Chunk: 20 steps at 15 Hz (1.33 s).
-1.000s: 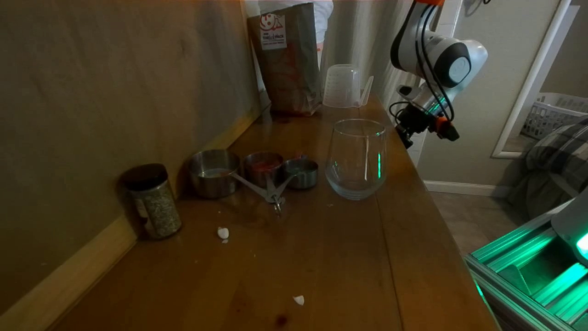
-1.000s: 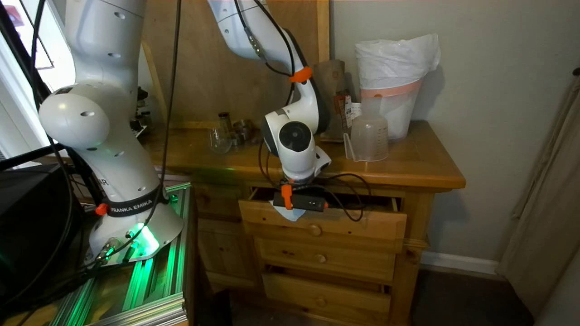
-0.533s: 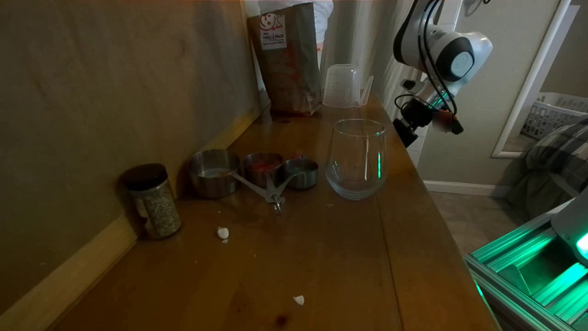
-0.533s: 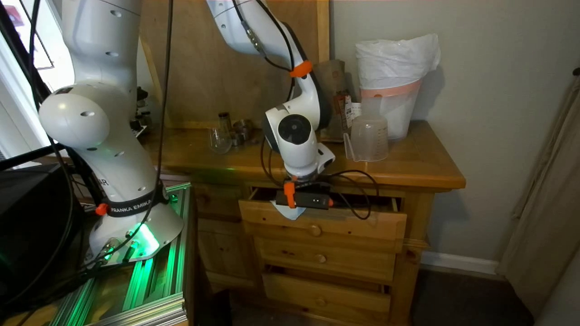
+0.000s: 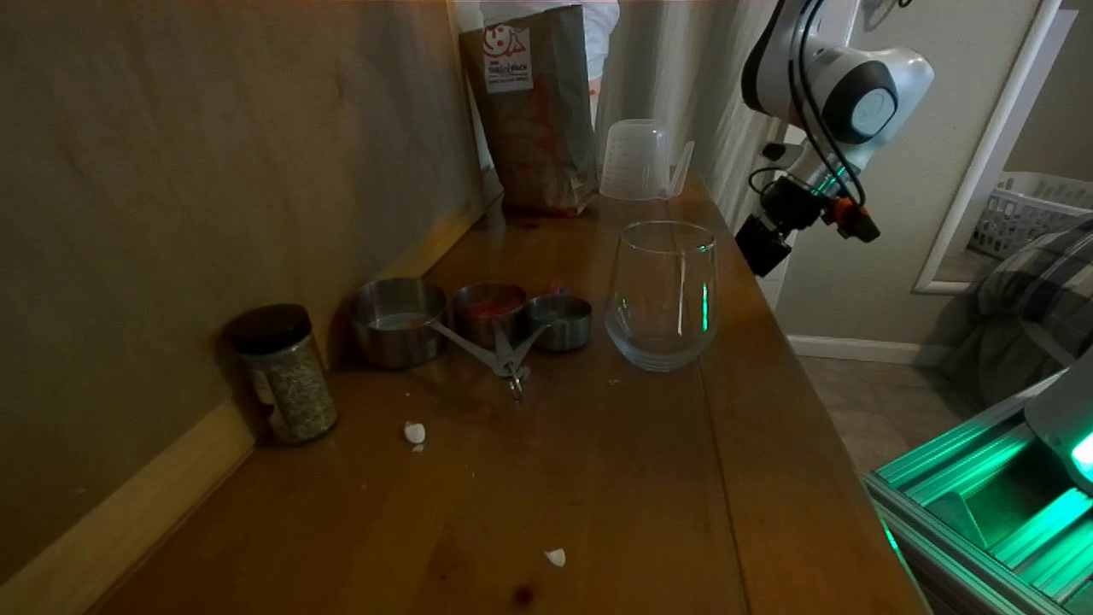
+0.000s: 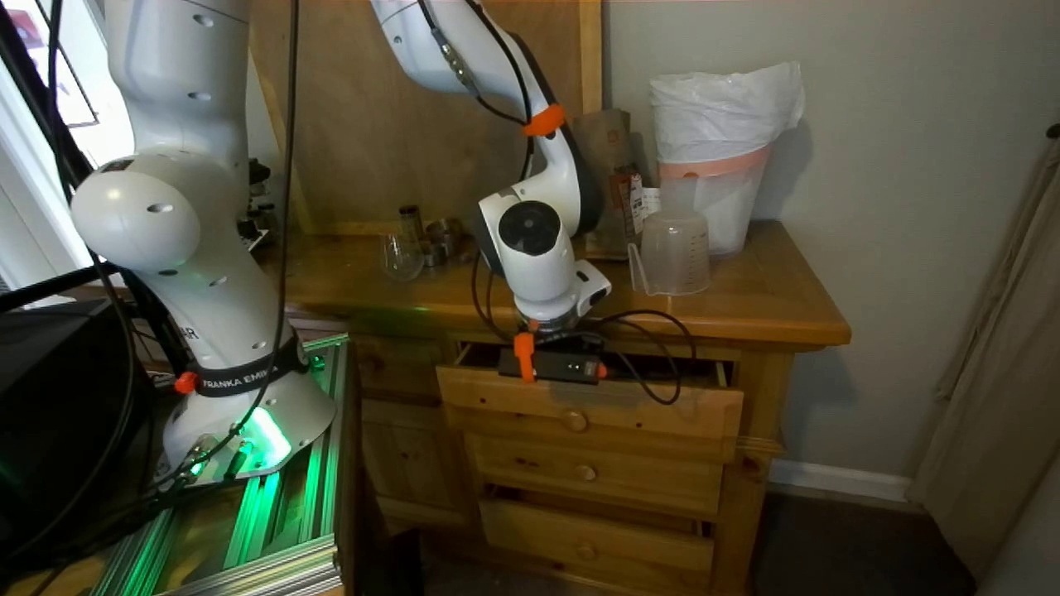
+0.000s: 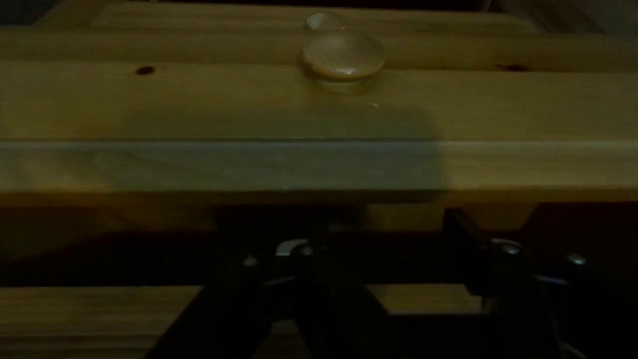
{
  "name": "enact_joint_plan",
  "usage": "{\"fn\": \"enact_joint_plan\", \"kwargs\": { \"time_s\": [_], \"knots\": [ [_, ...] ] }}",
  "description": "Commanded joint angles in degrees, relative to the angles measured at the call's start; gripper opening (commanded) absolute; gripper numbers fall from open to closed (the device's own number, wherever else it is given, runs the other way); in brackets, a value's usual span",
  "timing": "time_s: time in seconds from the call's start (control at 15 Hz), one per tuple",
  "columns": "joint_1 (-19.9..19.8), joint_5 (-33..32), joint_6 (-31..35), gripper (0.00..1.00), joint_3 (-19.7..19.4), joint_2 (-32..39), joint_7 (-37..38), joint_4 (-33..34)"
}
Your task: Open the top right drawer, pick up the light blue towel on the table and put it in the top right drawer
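Towel no longer shows outside the drawer [image 6: 621, 414], and your gripper [image 7: 394, 249] stands spread, so you have probably dropped it in, task nearly done.

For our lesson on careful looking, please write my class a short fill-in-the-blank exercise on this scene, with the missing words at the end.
The top right drawer is the opposite of shut: ____.
In an exterior view, the metal measuring cups number ____.
The plastic measuring jug stands upside ____.
The light on the robot arm's base shines ____.

Missing words: open; three; down; green.
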Motion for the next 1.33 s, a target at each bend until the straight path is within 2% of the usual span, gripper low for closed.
{"fn": "enact_joint_plan", "kwargs": {
  "time_s": [0.0, 0.07, 0.13, 0.47, 0.53, 0.6, 1.27],
  "knots": [
    [0.11, -1.70, 1.66, 0.92, -1.09, -3.20, 1.17, -2.32],
    [-0.04, -2.07, 2.05, 0.99, -1.56, -3.60, 1.34, -2.70],
    [-0.17, -2.37, 2.47, 1.00, -2.08, -4.00, 1.49, -3.06],
    [0.16, -6.02, 4.75, 1.00, -5.27, -5.60, 4.05, -5.03],
    [0.23, -6.35, 4.93, 0.75, -5.58, -5.08, 4.49, -4.86],
    [0.21, -6.71, 5.07, 0.74, -5.91, -4.42, 4.62, -4.61],
    [-0.27, -3.57, 0.54, 0.04, -4.62, 1.59, 3.04, -0.92]
  ]
}}
